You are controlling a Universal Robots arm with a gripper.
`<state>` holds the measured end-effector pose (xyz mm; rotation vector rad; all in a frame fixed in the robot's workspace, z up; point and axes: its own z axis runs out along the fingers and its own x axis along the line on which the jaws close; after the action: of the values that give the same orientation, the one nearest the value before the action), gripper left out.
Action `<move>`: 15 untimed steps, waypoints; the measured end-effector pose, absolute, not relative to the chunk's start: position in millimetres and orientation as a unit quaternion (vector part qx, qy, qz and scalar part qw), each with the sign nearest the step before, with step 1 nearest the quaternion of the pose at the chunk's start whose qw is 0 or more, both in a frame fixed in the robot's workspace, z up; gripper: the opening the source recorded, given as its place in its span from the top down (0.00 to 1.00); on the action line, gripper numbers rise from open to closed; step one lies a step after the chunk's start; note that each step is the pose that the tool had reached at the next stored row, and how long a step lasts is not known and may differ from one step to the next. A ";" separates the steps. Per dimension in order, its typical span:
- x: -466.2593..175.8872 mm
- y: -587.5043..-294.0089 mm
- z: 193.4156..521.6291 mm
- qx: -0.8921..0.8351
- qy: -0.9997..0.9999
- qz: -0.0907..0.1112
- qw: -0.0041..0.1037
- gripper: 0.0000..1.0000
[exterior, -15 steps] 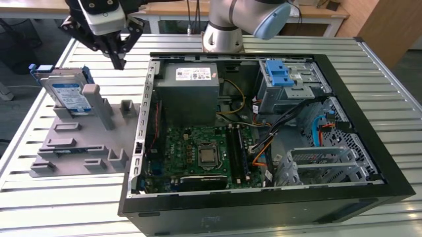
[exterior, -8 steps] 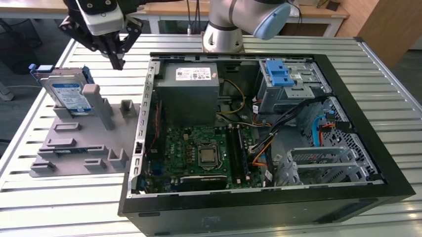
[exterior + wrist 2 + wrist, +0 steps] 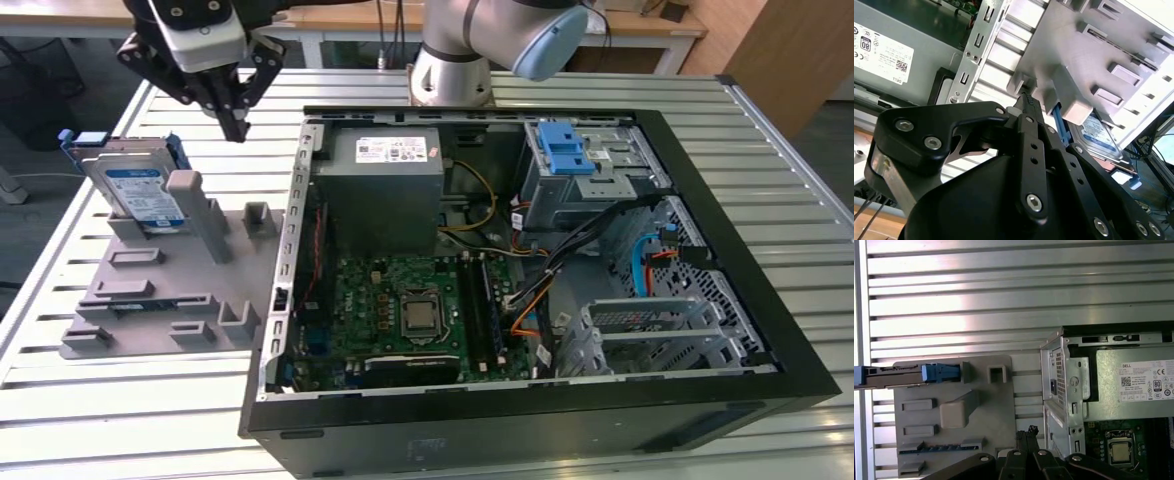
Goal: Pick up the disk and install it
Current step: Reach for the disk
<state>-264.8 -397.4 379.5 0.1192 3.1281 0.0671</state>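
Slatted metal table (image 3: 134,420), with an open black computer case (image 3: 534,425) lying on it, side panel off. The arm (image 3: 467,40) reaches in from the far side. The grey parts holder (image 3: 147,300) sits on the table at the exterior view's left, just beside the case. Inside the case is a grey drive bay (image 3: 601,190) with a blue latch (image 3: 567,150) on top, and no drive is seen going into it.

The disk (image 3: 140,195) is not picked yet. It stands on edge in a slot at the holder's far end, labelled face toward the exterior camera, blue bracket around it. In the first wrist view the disk (image 3: 899,375) is edge-on, a thin strip, its long axis running along the holder's far edge.

The gripper (image 3: 239,128) hangs above the gap between holder and case. Its jaws are pinched together to a point, holding nothing; both wrist views show the same (image 3: 1026,432).

Key relation: the disk lies toward the exterior view's left of the jaws and lower, near but apart, no contact. Judged stage: approach, grasp not started, install untouched.
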 end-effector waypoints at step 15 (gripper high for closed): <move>-272.0 -397.0 378.9 0.038 0.999 0.021 0.005 0.89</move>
<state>-272.0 -397.0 378.9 0.1191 3.1282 0.0670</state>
